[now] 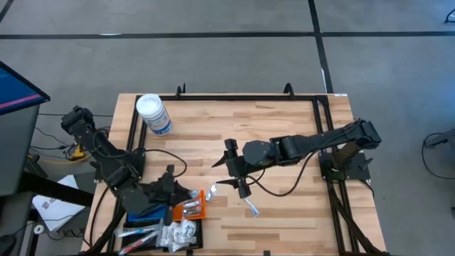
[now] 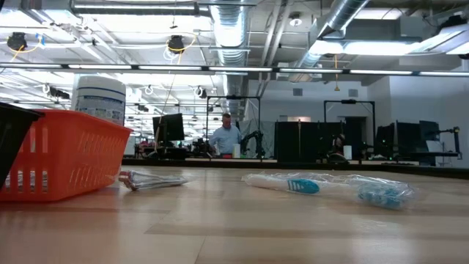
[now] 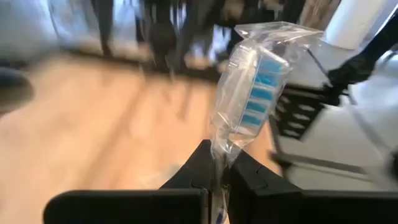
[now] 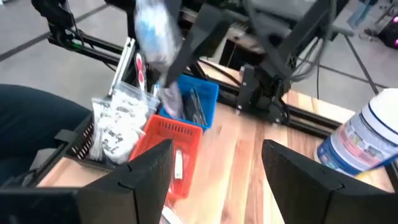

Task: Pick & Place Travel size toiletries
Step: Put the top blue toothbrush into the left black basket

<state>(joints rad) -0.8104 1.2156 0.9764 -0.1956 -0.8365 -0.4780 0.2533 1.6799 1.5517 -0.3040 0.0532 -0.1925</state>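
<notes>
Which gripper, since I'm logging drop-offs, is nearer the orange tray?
Left. The left gripper, shut on a wrapped toothbrush, is close by the orange tray; the open right gripper is over mid-table, farther off, facing it.

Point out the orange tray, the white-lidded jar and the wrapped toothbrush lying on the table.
orange tray [image 2: 62, 154], low view, mesh side wall.
white-lidded jar [image 1: 151, 107], high view, lid.
wrapped toothbrush [image 2: 302, 185], low view, blue handle section.
</notes>
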